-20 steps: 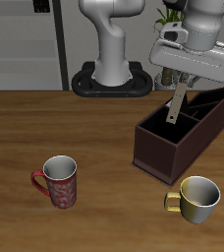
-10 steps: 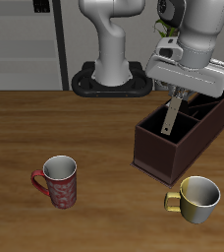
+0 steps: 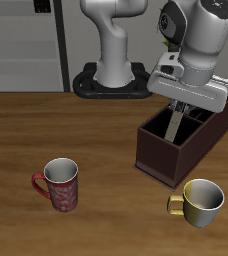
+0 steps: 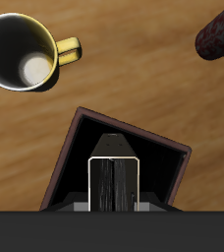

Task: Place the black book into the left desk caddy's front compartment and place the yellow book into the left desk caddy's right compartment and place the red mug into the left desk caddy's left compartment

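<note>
From the exterior view I have the arm's jaws (image 3: 176, 108) pinching a thin book (image 3: 174, 124) upright by its top edge, its lower part already inside the left desk caddy (image 3: 166, 155), in the section nearest the table's front edge. From these renders I can't tell for sure whether it is the black book or the yellow one; in the wrist view I see only its dark, pale-rimmed upper edge (image 4: 115, 181) framed by the caddy's (image 4: 173, 187) brown walls. I can't tell whether the book touches the caddy floor.

The caddy sits at about 2 o'clock from the table's (image 3: 106, 140) centre, angled, its short end toward the front edge. The red mug (image 3: 61, 184) stands upright at roughly 8 o'clock, well apart from the caddy, handle pointing away from it. The pale-yellow mug (image 3: 200, 201) stands near the front edge at about 4 o'clock, just off the caddy's near corner; the wrist view shows it (image 4: 24, 53) too, with the red mug's (image 4: 220, 31) side at the frame edge.
</note>
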Available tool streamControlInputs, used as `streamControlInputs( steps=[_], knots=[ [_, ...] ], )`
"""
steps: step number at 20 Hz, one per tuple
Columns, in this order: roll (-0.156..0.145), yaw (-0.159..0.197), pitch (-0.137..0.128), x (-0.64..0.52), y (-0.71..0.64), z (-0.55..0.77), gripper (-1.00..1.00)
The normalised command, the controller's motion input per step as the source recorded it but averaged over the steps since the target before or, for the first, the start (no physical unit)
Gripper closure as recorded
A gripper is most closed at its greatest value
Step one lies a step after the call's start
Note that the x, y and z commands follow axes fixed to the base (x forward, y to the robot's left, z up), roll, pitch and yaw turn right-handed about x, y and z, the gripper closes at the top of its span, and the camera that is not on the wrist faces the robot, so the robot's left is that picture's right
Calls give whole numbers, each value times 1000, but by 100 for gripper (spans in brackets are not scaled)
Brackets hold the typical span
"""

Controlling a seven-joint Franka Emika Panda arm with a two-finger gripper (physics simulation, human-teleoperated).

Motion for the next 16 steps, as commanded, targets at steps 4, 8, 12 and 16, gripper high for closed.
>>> streamControlInputs(
  steps=[4,8,12,16],
  knots=[
    [4,-1,67,78,-20,-309,100],
    [5,14,62,23,6,-281,100],
    [8,29,26,-88,-48,-184,-100],
    [2,21,-18,-102,-91,-3,-100]
  ],
)
